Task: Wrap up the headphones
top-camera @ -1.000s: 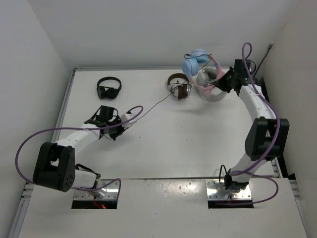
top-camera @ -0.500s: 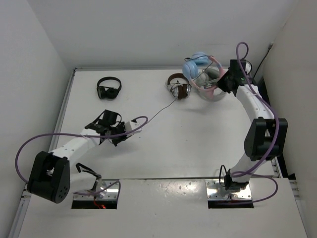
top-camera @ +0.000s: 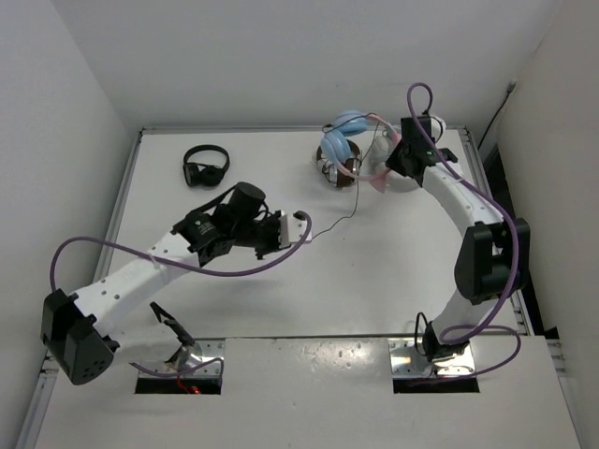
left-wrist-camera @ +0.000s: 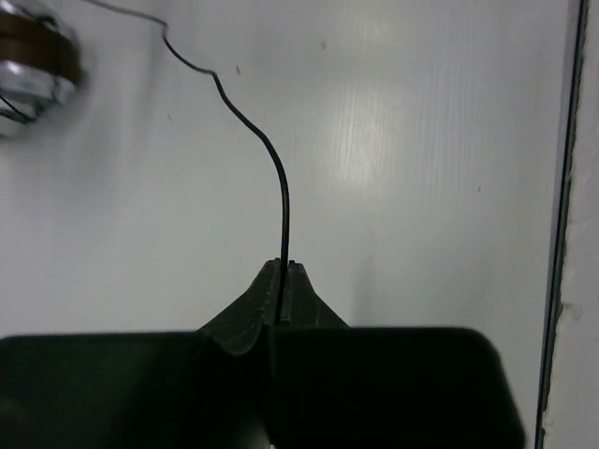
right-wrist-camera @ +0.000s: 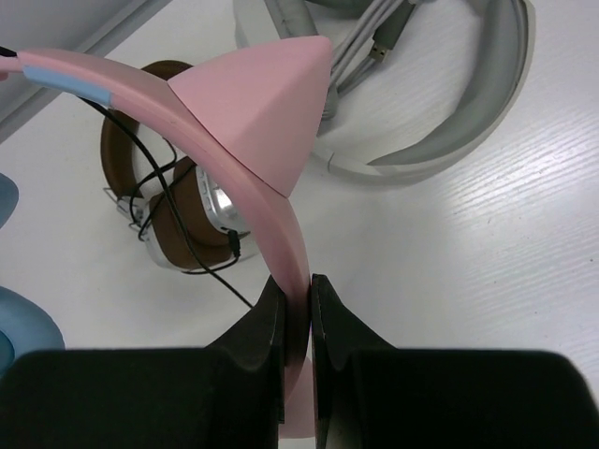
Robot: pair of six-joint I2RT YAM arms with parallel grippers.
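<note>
While both claws are pressed shut, the right one bears nearly all the load. The right gripper point(right-wrist-camera: 296, 286) pinches the pink headband point(right-wrist-camera: 229, 154) of the headphones point(top-camera: 342, 140), which hang above the far right part of the table point(top-camera: 393, 271), over the brown-and-silver pair point(right-wrist-camera: 178, 220). The left gripper point(left-wrist-camera: 282, 279) pinches the thin dark cable point(left-wrist-camera: 267, 150) near mid-table. The cable runs from there in a slack curve toward the headphones.

Probable faults and their causes:

1. Cable slip. The cable is very thin and is held only at the fingertips. Any side pull could draw it out of the pinch.
2. Snagging. In the right wrist view the cable loops across the brown-and-silver pair. Winding from this position could hook that pair and drag it.
3. Headband rotation. The grip sits on a narrow, curved band, so the light blue ear cups point(top-camera: 335, 148) could swing and pivot the band between the fingers.
4. Overtension. If the arms separate until the slack is gone, strain falls on the cable's joint at the ear cup.
5. Collision. A white-and-grey item point(right-wrist-camera: 449, 140) holding a pale USB lead lies just beside the held band.

Markings: no brand, label or writing is legible in any view.
</note>
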